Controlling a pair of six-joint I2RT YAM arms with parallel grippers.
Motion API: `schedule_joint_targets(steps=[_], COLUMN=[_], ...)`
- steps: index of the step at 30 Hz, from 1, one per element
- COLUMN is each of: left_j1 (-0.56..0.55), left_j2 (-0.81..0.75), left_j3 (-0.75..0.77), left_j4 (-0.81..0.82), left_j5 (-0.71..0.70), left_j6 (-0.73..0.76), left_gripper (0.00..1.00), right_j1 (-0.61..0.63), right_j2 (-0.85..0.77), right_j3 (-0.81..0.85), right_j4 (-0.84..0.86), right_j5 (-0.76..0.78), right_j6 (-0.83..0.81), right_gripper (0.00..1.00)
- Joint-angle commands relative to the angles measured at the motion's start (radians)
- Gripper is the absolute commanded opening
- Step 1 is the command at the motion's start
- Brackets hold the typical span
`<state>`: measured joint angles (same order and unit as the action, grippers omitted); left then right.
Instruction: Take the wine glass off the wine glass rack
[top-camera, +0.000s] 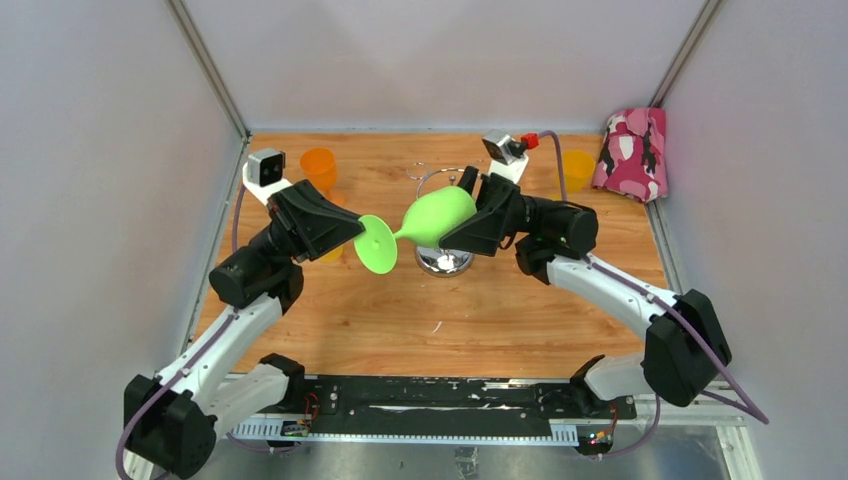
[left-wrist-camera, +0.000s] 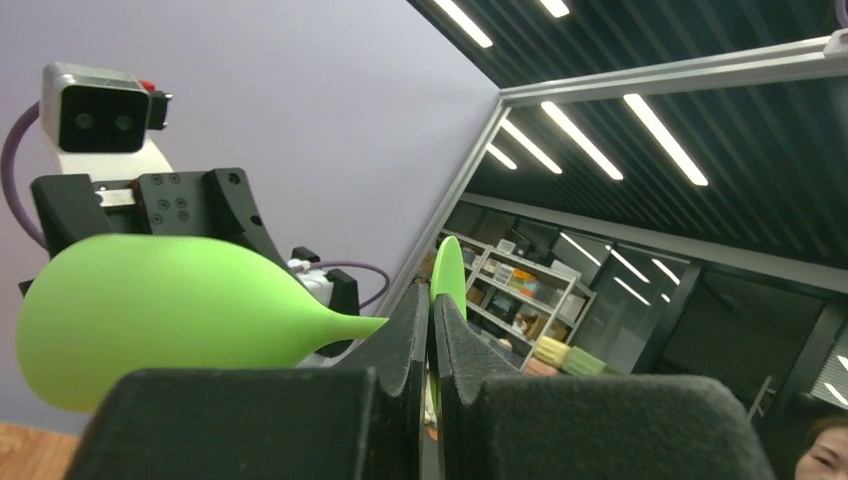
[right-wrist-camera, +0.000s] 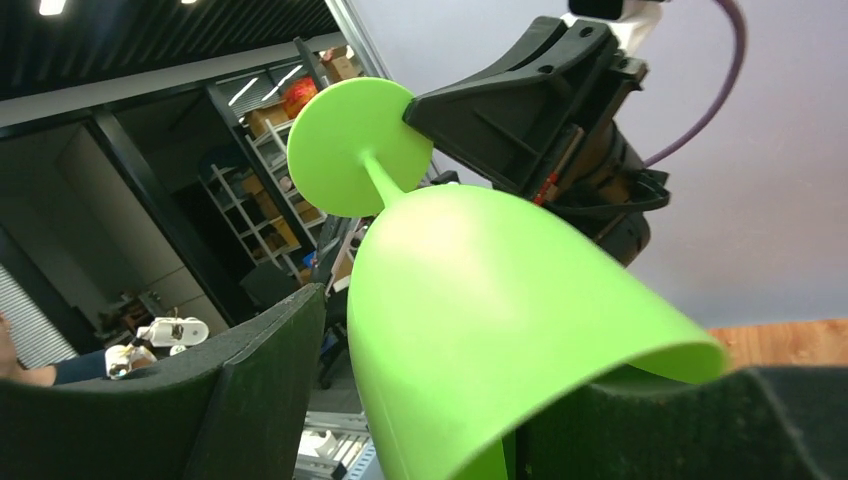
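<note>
The left gripper (top-camera: 361, 230) is pinched shut on the foot rim of the green wine glass (top-camera: 432, 218), which lies tilted in the air just above the wine glass rack (top-camera: 445, 262), stem running left to right, its bowl straddled by the right gripper (top-camera: 462, 222), whether squeezing or loose I cannot tell.

Bright, even white light fills the overhead view, with faint soft shadows on the wooden table (top-camera: 500, 320) and a glint on the chrome wine glass rack (top-camera: 445, 262). The wrist views show a dark ceiling with glowing strip lights (left-wrist-camera: 600, 150); the green wine glass (right-wrist-camera: 480, 330) has a soft sheen, and the black finger pads (left-wrist-camera: 250, 420) along the bottom edge are slightly blurred.
</note>
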<state>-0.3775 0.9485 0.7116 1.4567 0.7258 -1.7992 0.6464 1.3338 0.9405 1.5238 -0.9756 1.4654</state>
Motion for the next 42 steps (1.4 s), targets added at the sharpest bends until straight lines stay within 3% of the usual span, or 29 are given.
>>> schedule_joint_targets(steps=[1, 7, 16, 17, 28, 34, 36, 39, 42], left_j1=[-0.006, -0.006, -0.006, -0.006, -0.006, 0.003, 0.022, 0.042, 0.043], left_j2=[0.029, 0.035, 0.036, 0.037, 0.004, -0.081, -0.112, -0.173, -0.221], left_j3=[-0.022, -0.033, -0.068, -0.071, 0.048, 0.117, 0.146, 0.208, 0.311], left_j4=[0.082, 0.082, 0.082, 0.082, -0.029, -0.26, -0.416, -0.805, -1.251], left_j5=[-0.007, -0.003, -0.003, -0.005, 0.051, 0.09, 0.103, 0.072, -0.082], left_j6=[-0.006, 0.008, 0.019, 0.02, 0.057, 0.221, 0.331, 0.597, 0.9], left_gripper=[0.0, 0.0, 0.01, 0.03, 0.49, 0.6, 0.6, 0.58, 0.52], right_j1=[0.058, 0.088, 0.087, 0.087, 0.086, 0.084, 0.083, 0.082, 0.083], right_j2=[0.022, 0.036, 0.019, 0.018, -0.02, -0.121, -0.19, -0.334, -0.492], right_j3=[0.068, 0.086, 0.058, 0.058, 0.014, -0.031, -0.053, -0.063, -0.031], right_j4=[0.071, 0.072, 0.072, 0.07, 0.049, -0.059, -0.159, -0.426, -0.822], right_j5=[0.009, 0.025, 0.074, 0.074, 0.065, 0.047, 0.04, 0.051, 0.107], right_j6=[-0.026, -0.038, -0.063, -0.063, -0.089, -0.168, -0.253, -0.435, -0.685], right_gripper=[0.63, 0.56, 0.04, 0.0, 0.0, 0.0, 0.0, 0.0, 0.0])
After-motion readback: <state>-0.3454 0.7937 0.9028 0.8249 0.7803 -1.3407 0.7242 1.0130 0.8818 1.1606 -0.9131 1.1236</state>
